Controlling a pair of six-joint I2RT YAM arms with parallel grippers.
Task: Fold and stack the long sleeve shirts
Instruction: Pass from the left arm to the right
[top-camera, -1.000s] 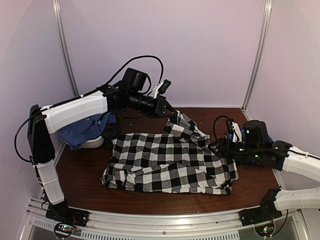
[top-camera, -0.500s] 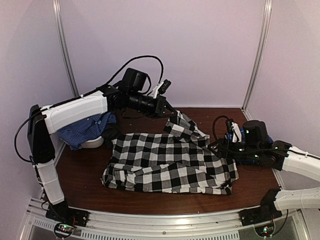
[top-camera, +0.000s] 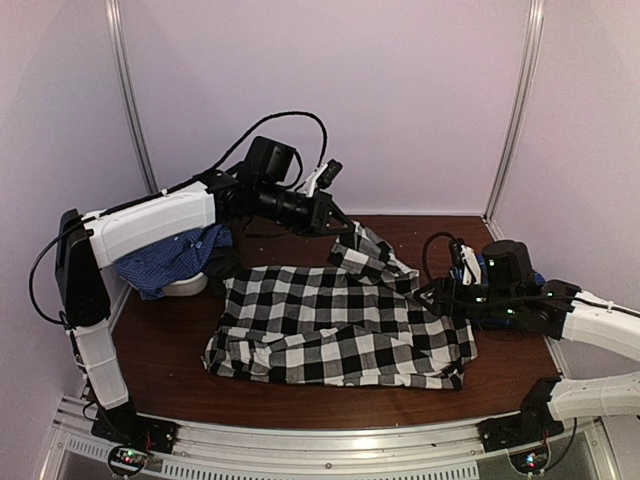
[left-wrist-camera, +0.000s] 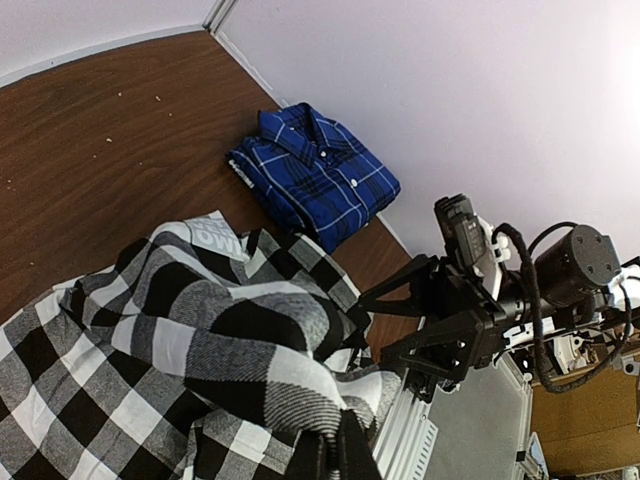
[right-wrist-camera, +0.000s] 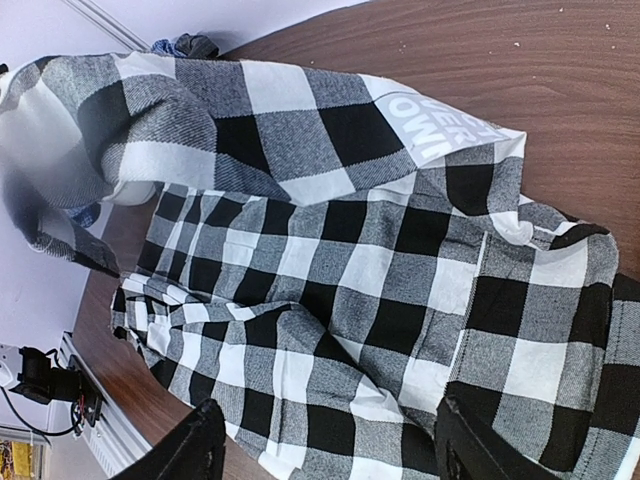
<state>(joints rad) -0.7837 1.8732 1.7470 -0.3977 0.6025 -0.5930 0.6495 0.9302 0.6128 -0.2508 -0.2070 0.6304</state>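
Brown table, checked shirt, folded blue shirt

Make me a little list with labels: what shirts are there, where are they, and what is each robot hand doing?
Big shirt: black-and-white check cloth shirt, spread on the brown wooden table, one part lifted
Other shirt: royal blue plaid shirt, folded, beside the wall
Left gripper: shut on the check shirt's lifted part
Right gripper: open, over the check shirt
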